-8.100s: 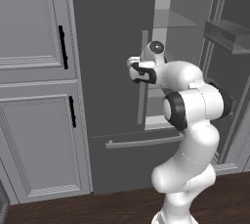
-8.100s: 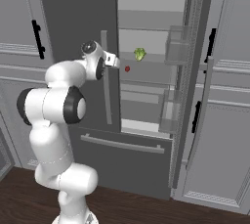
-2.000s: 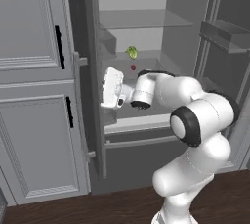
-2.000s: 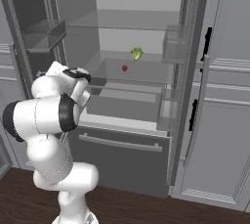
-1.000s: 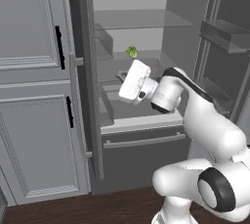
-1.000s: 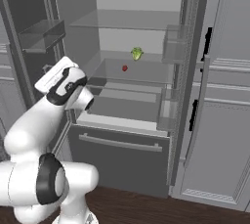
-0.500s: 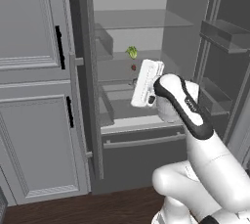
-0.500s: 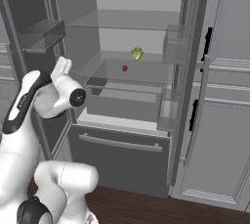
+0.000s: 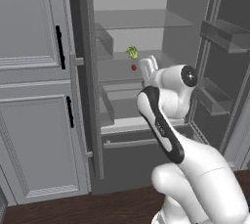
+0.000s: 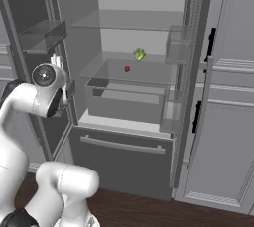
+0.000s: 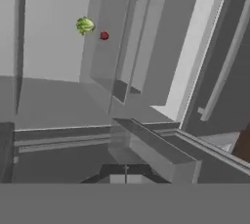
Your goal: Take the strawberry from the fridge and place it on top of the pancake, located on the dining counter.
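Since half a second ago the arm has swung further up and in toward the open fridge (image 9: 146, 27), its white forearm now crossing the lower middle of the left base view and its hand raised at the level of the middle shelf; the strawberry on the shelf has stayed put; the gripper (image 9: 149, 66) points toward the fridge interior, fingers clenched together with nothing between them.

Smooth matte dark grey panels form the fridge's doors and walls; the shelves are thin translucent glass slabs, and clear boxy bins hang on the inside of both open doors; a long grey bar handle (image 10: 121, 144) runs across the bottom drawer; light grey panelled cabinets (image 9: 34, 91) with short black handles flank the fridge; the floor is dark wood.

Tiny, round and plain red, the strawberry (image 9: 134, 67) lies on the middle glass shelf, far smaller than the hand; just beside it, behind and slightly higher in both base views, sits a small crinkled yellow-green item (image 9: 132, 52).

From the left base view the strawberry lies just left of the gripper's tips, near but apart; in the hand view the strawberry (image 11: 104, 35) shows at upper left, well away from the finger tips at the bottom edge.
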